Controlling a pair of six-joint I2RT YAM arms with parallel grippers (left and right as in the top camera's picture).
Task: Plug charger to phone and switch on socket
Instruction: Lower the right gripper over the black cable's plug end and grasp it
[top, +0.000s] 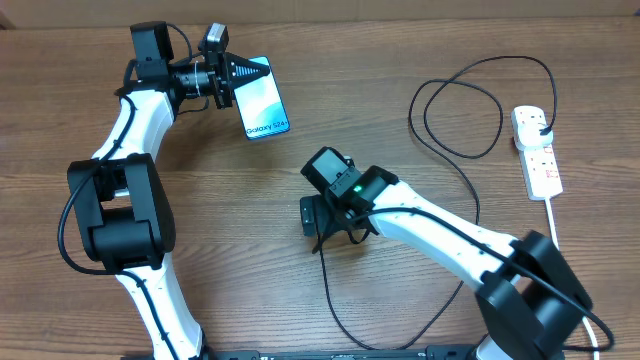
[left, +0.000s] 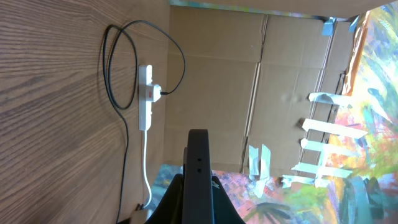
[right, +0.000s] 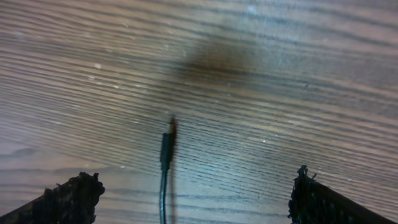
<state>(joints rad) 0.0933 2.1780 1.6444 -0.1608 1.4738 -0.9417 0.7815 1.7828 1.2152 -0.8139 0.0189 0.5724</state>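
- Wood of the table (top: 390, 50) lies bare at 12 o'clock from the overhead centre, between the phone (top: 265, 108) and the cable loop. The far edge runs along the top of my view. More open grain sits at 6 to 7 o'clock, between the two arm bases.
- The socket (top: 538, 150) lies close to the 3 o'clock side, and its white cord (top: 552, 215) trails toward 5 o'clock.
- I count two arms, one phone, one socket strip, one black charger (top: 325, 282) and one white cord. The red switches are too small for me to count.
- The left gripper (top: 245, 72), at 11 o'clock, is pinched narrow on the phone's top end. The phone is a slim rectangle with a lit cyan screen.
- The right gripper (right: 189, 198), just below centre, stands spread wide and holds nothing. Its rough black fingertips (right: 69, 198) flank the plug tip (right: 166, 148), which lies straight on the wood without touching either one.
- The charger is thin, round and glossy. It loops at 2 o'clock, and its white plug sits in the socket's upper end.
- My left wrist view shows a creased cardboard wall (left: 217, 74) beyond the table edge.
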